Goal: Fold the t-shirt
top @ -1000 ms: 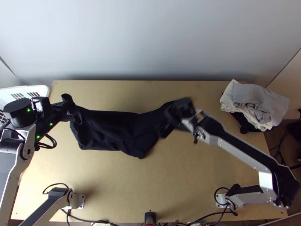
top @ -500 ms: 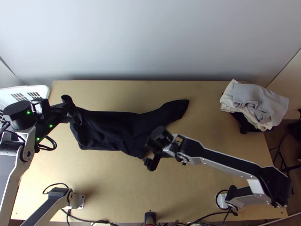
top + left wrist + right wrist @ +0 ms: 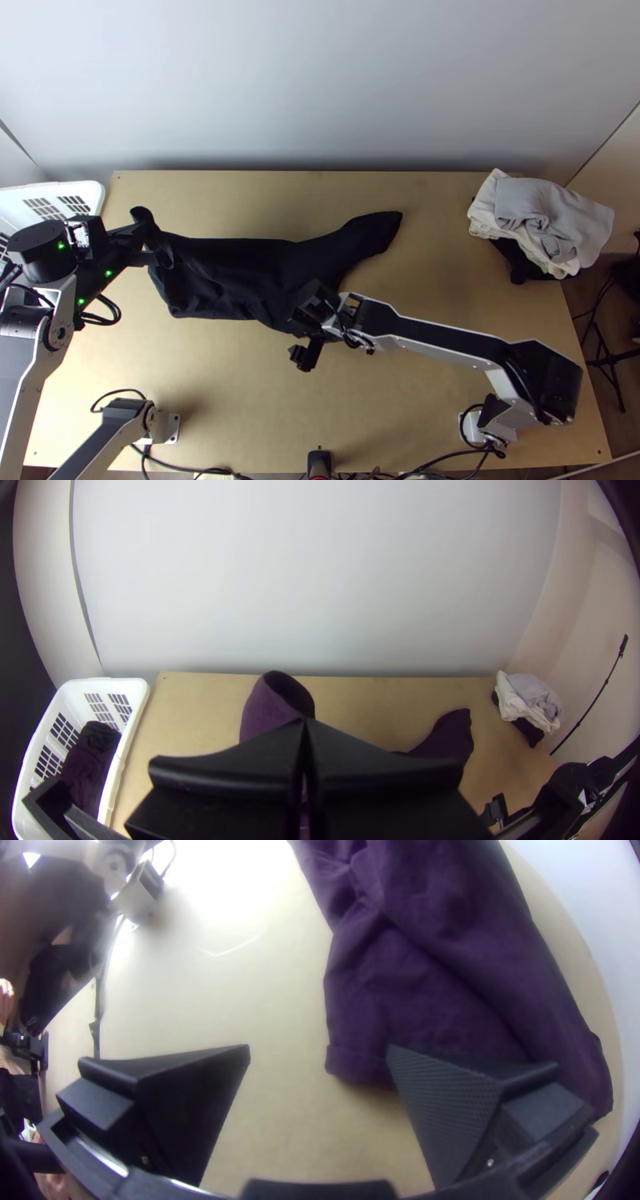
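Your left gripper is closed on one end of the shirt; the rest lies rumpled across the table; your right gripper gapes wide, empty, by the near edge; likely still pre-fold spreading; next, pinch that edge cleanly.

White slotted basket at the table's far left corner, dark cloth bunched inside, pale grey cloth heaped on cream cloth at far right, black cloth beneath, pale wall behind
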